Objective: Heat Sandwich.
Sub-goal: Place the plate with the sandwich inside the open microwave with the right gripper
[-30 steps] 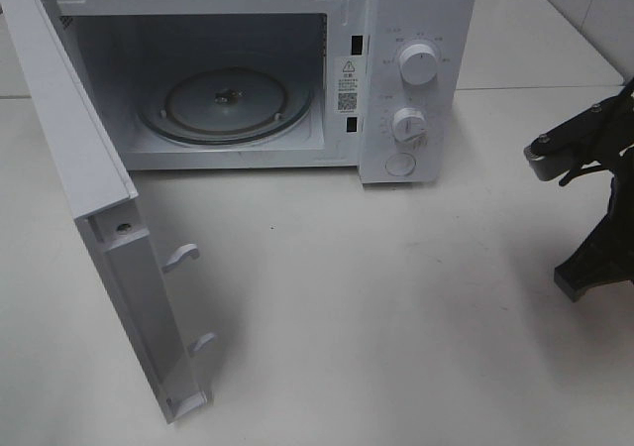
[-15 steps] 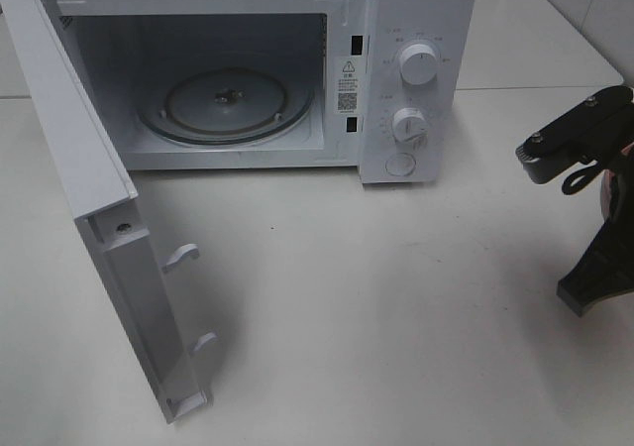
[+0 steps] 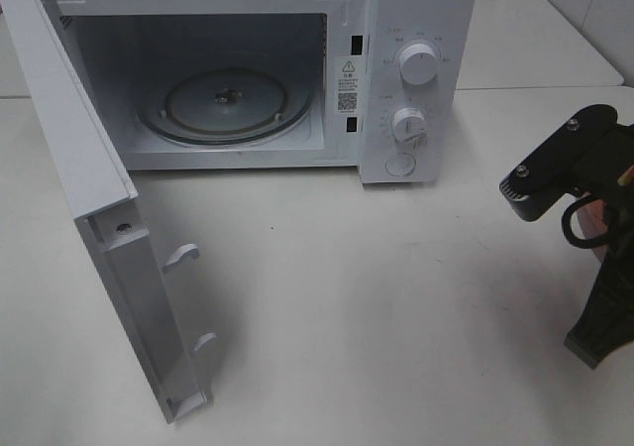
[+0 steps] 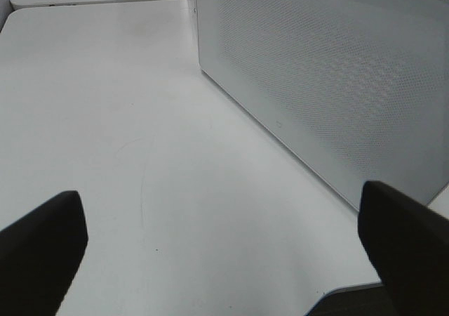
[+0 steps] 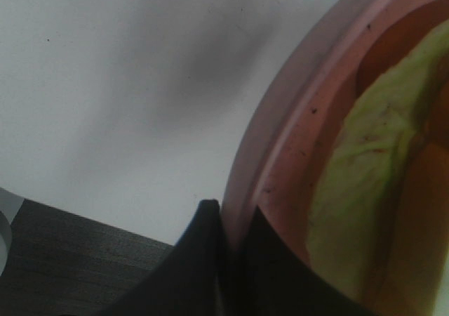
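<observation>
White microwave (image 3: 416, 30) stands at the far side of the bench (image 3: 376, 297), its door (image 3: 89, 168) swung wide open to the left and reaching toward the near edge. Inside, the round glass turntable (image 3: 226, 104) lies bare. Two white knobs, an upper one (image 3: 417, 64) and a lower one (image 3: 407, 124), sit on the control panel to the right of the cavity. The black right arm (image 3: 570, 168) enters at the right edge of the scene, well apart from the oven. Its wrist view shows the right hand (image 5: 233, 211) clenched on the rim of a pink plate (image 5: 280, 140), one dark finger (image 5: 203, 260) outside the rim and the other inside it. The sandwich (image 5: 358, 182) lies on that plate just beside the hand, showing pale yellow-green filling against tan-orange crust. From the high view the plate and sandwich are mostly hidden behind the arm; a reddish sliver below it may be the plate's rim. The left hand (image 4: 224, 253) is released, its two dark fingers (image 4: 42, 246) spread far apart over bare bench and holding nothing. It faces the perforated outer side of the door (image 4: 330, 70), near it but not touching.
</observation>
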`<state>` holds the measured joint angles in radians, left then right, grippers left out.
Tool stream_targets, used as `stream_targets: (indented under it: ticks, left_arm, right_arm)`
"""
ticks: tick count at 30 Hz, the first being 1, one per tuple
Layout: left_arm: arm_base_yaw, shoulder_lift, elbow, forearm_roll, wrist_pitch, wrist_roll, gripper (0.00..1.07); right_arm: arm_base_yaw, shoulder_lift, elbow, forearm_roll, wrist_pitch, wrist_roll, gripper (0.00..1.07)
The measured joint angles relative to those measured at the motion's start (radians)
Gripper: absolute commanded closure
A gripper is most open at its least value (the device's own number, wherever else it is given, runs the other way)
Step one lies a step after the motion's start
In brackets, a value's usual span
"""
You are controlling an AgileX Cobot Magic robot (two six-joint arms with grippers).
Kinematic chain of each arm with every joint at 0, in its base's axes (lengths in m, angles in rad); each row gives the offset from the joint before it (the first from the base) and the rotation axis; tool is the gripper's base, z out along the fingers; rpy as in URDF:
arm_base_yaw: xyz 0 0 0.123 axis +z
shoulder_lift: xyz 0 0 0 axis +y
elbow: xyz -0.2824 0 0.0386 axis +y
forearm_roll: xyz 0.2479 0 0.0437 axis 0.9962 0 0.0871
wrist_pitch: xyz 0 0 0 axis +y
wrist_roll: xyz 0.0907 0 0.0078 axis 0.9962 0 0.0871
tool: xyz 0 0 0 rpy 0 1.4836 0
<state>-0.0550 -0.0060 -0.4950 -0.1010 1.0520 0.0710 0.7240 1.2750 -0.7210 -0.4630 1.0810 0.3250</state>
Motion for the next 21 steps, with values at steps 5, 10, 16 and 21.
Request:
stream_targets:
  ticks: [5, 10, 16, 21]
  left_arm:
    - [0.0, 0.0, 0.0, 0.0, 0.0, 0.0, 0.03]
    - [0.0, 0.0, 0.0, 0.0, 0.0, 0.0, 0.03]
    - [0.0, 0.0, 0.0, 0.0, 0.0, 0.0, 0.03]
    - [0.0, 0.0, 0.0, 0.0, 0.0, 0.0, 0.03]
  right_arm:
    - [0.05, -0.006, 0.001, 0.0, 0.012, 0.0, 1.07]
    - [0.102, -0.006, 0.001, 0.0, 0.012, -0.02, 1.07]
    - [0.161, -0.006, 0.001, 0.0, 0.012, -0.039, 1.07]
    - [0.201, -0.006, 0.001, 0.0, 0.012, -0.061, 1.07]
